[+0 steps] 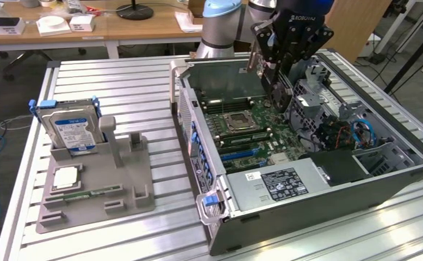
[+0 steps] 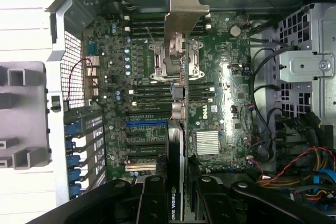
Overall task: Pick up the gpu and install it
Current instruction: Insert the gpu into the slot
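Slatted metal table [image 1: 124, 76] carries an open computer case [image 1: 328, 201], above whose motherboard [image 2: 220, 77] the gripper [image 2: 176, 195] hangs, its fingers [image 2: 152, 200] pinching the gpu [image 2: 177, 129] edge-on, apparently clear of the slots [image 2: 144, 123].

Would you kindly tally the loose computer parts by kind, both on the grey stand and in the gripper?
hard drive: 1
CPU: 1
memory stick: 1
gpu: 1
Total: 4

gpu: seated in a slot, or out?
Out. The gpu is clamped in the gripper, held on edge over the motherboard, crossing the CPU socket; the blue expansion slot beside it is bare.
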You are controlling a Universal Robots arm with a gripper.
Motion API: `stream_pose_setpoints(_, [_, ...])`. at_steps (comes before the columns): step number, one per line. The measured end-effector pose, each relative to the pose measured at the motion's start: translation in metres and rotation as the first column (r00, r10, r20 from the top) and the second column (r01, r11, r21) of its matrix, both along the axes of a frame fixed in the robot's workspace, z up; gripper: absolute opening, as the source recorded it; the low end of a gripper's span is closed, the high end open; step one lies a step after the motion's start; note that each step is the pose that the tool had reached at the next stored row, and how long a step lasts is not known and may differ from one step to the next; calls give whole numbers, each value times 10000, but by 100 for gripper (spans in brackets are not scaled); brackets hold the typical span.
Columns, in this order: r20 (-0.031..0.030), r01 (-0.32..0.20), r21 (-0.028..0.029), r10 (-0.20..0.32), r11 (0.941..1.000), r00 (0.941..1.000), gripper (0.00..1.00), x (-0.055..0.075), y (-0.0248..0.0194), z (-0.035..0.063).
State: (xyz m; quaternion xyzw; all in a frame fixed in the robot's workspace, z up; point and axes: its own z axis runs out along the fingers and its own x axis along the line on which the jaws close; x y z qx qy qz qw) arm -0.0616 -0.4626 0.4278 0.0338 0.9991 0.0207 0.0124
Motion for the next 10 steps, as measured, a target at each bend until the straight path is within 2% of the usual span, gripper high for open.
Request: stream_pose_setpoints(10, [0, -696, 1, 696, 9976, 9976, 26, 0, 0, -2])
